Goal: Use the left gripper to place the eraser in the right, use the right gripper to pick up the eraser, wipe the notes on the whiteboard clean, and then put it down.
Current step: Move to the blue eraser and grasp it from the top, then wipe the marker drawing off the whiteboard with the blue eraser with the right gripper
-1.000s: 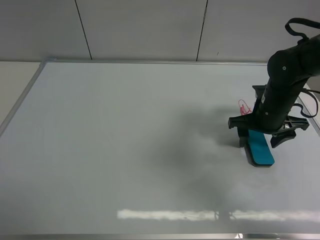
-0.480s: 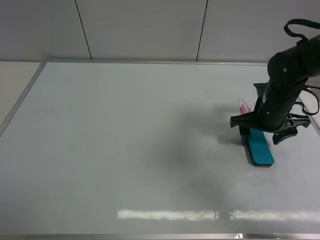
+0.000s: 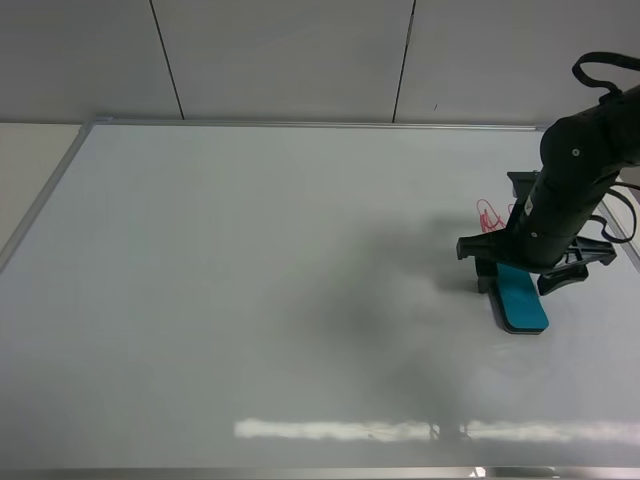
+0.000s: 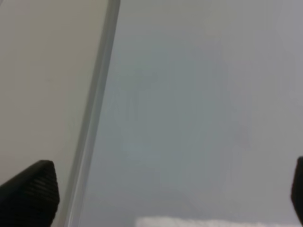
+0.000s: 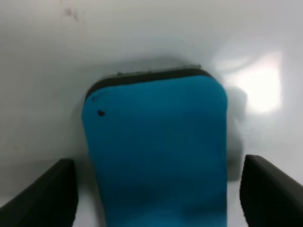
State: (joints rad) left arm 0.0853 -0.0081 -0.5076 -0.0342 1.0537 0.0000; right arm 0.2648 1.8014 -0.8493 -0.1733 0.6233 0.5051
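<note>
The teal-blue eraser (image 3: 522,300) lies flat on the whiteboard (image 3: 250,290) near its right edge, dark felt side down. My right gripper (image 3: 520,270) is over the eraser's far end. In the right wrist view the eraser (image 5: 156,146) lies between the two fingers (image 5: 42,194), with a small gap on each side, so the right gripper (image 5: 158,194) is open. The red notes (image 3: 488,215) are just beyond the gripper, partly hidden by the arm. My left gripper (image 4: 163,194) is open and empty over the whiteboard (image 4: 199,104), and it is out of the high view.
The board's silver frame (image 3: 45,205) runs along the left side and also shows in the left wrist view (image 4: 94,118), with beige table beyond it. A grey wall panel (image 3: 280,60) stands behind the board. The right frame edge (image 3: 618,222) is close to the right arm.
The right arm has shifted only slightly over the eraser. The eraser has stayed in place on the board.
</note>
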